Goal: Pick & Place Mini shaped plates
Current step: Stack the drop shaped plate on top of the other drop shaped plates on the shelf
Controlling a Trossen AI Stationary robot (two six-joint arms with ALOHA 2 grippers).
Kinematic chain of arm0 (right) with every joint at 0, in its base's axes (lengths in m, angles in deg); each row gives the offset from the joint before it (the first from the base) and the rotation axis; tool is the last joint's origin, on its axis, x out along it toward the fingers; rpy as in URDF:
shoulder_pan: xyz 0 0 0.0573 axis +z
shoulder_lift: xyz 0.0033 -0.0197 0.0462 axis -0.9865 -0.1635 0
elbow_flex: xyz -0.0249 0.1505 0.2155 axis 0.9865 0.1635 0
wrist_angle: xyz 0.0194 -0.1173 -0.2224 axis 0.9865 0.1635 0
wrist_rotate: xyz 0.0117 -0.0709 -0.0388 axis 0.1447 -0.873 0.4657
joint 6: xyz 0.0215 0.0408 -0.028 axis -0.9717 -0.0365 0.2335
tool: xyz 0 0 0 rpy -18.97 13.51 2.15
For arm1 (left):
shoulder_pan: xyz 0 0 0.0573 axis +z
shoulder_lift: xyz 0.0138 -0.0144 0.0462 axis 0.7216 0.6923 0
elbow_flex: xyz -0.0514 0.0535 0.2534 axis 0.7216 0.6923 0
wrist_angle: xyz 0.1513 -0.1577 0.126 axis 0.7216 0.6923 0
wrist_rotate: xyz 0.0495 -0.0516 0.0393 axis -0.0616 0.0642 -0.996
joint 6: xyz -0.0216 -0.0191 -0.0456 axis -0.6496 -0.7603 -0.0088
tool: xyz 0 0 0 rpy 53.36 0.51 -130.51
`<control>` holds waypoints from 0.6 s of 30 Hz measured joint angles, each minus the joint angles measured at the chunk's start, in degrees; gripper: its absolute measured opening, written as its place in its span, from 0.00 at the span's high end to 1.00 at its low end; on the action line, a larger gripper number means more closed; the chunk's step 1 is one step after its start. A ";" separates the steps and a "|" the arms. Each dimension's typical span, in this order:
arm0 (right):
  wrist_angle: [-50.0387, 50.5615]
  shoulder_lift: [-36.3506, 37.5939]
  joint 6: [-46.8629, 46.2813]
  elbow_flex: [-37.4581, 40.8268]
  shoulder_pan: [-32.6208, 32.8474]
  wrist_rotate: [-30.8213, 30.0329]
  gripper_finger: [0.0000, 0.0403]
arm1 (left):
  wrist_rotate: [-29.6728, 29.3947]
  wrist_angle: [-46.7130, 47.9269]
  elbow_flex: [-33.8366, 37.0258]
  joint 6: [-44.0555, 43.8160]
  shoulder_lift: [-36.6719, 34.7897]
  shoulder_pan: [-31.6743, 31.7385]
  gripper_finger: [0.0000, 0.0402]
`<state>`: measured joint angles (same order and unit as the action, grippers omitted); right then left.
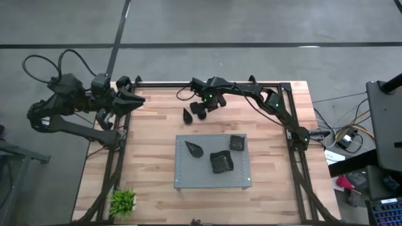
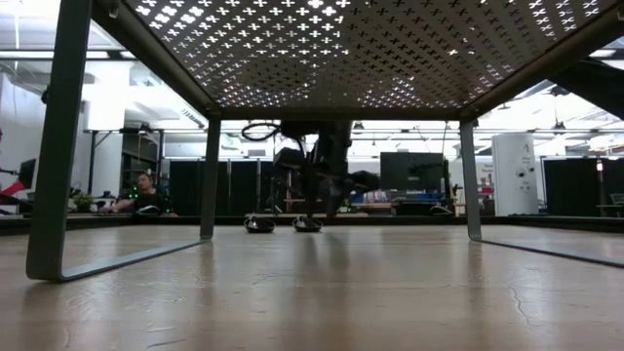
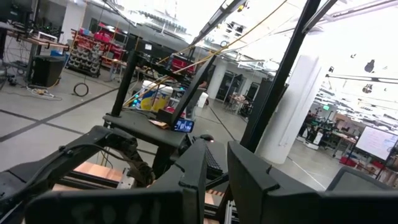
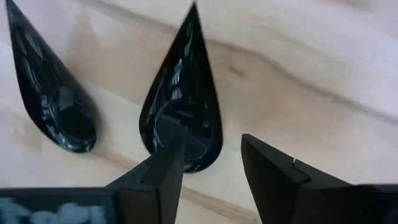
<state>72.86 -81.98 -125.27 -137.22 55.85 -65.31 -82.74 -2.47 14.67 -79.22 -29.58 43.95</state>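
Reaching down, the right claw (image 4: 208,165) is held open around a teardrop plate (image 4: 182,106); closing is needed next.

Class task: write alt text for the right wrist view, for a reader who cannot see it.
The right gripper, fingers apart, hangs close over a glossy black teardrop plate lying on the pale wooden table, one finger overlapping the plate's wide end. A second teardrop plate lies beside it.

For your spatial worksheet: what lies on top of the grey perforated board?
On the perforated board lie one teardrop plate and two square plates. The high view shows nothing else on it.
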 joint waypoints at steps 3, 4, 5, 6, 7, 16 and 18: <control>-0.05 0.00 -0.36 0.79 -0.21 1.36 0.63 | 0.00 0.00 0.00 0.04 0.00 0.01 0.85; -0.09 0.00 -0.22 0.99 -0.23 1.26 0.63 | 0.01 0.00 0.00 0.09 0.00 0.02 0.85; -0.12 0.00 -0.07 1.14 -0.23 1.20 0.64 | 0.01 0.00 0.00 0.11 0.00 0.01 0.85; -0.20 0.00 -0.01 1.32 -0.23 1.20 0.65 | 0.00 0.00 0.00 0.11 0.00 0.02 0.85; -0.31 0.00 0.04 1.54 -0.23 1.20 0.65 | 0.00 -0.02 0.00 0.11 0.00 0.02 0.85; -1.13 0.04 1.42 3.40 -0.30 1.24 0.73 | 0.02 0.00 0.00 0.17 0.00 0.02 0.85; -1.29 0.04 1.69 3.43 -0.30 1.22 0.75 | -0.03 0.00 0.00 0.55 0.00 0.02 0.86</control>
<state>71.57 -81.93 -123.58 -133.79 55.55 -64.09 -82.77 -2.47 14.67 -78.67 -29.58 43.96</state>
